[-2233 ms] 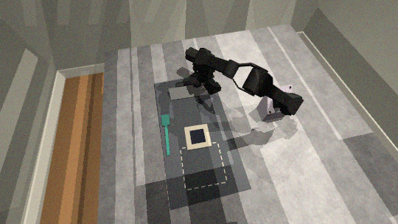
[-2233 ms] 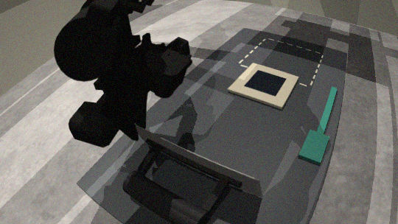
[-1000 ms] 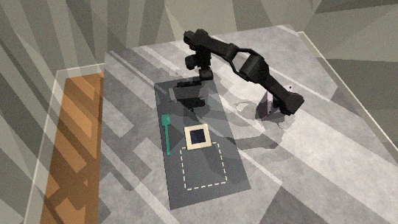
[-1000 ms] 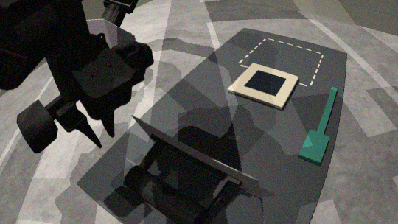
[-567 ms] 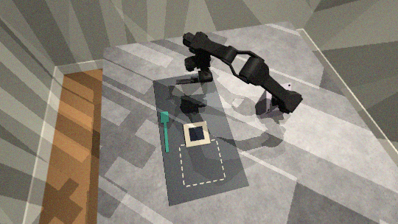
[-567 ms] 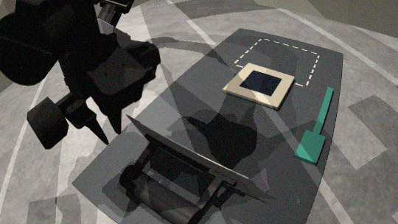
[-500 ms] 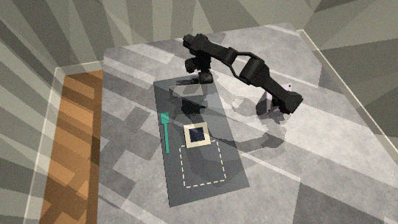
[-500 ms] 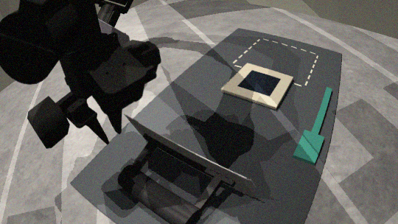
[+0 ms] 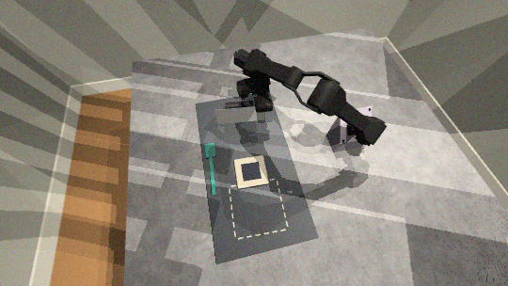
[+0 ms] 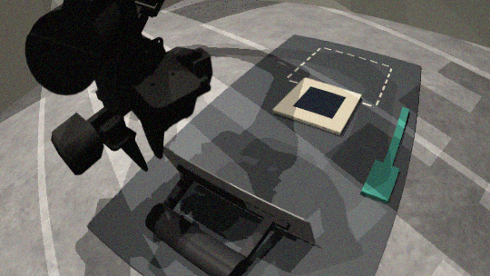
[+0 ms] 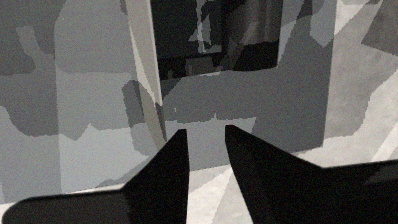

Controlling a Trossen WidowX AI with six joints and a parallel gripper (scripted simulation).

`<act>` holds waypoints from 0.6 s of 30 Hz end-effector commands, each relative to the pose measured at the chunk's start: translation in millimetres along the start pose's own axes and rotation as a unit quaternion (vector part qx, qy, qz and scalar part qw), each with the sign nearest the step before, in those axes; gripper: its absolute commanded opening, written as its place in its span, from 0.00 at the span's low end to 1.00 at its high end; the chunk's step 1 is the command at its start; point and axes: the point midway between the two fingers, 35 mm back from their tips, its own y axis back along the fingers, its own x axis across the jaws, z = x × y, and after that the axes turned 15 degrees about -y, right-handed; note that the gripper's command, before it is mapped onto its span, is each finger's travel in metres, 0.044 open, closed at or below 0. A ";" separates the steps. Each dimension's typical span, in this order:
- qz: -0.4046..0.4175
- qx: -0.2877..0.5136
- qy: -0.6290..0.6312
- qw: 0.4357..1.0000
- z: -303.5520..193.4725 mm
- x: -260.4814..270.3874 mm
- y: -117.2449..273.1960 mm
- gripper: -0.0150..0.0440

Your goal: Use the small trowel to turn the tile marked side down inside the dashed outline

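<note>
The tile (image 9: pixel 250 171) (image 10: pixel 319 102), cream with a dark square facing up, lies flat on the mat (image 9: pixel 263 246) (image 10: pixel 104 222). One edge reaches slightly over the near side of the dashed outline (image 9: pixel 287 229) (image 10: pixel 390 69). A teal tool (image 9: pixel 210 150) (image 10: pixel 381 182) with a square blade and thin handle lies at the mat's edge. A wide grey blade (image 9: pixel 235 116) (image 10: pixel 297 224) (image 11: pixel 145 40) stands tilted on the mat, with black arms and a thick round handle (image 10: pixel 195 241). My gripper (image 9: pixel 261 110) (image 10: pixel 153 164) (image 11: pixel 205 134) is partly open and empty, close to one end of the grey blade.
The arm's base plate (image 9: pixel 369 110) is on the table to the right in the top view, and the arm arches from it to the mat's far end. An orange-brown surface (image 9: pixel 94 212) lies beyond the table's left edge. Strong shadows cross the mat.
</note>
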 end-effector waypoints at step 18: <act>0.002 0.000 -0.002 1.000 -7.5 29.4 -0.5 0.42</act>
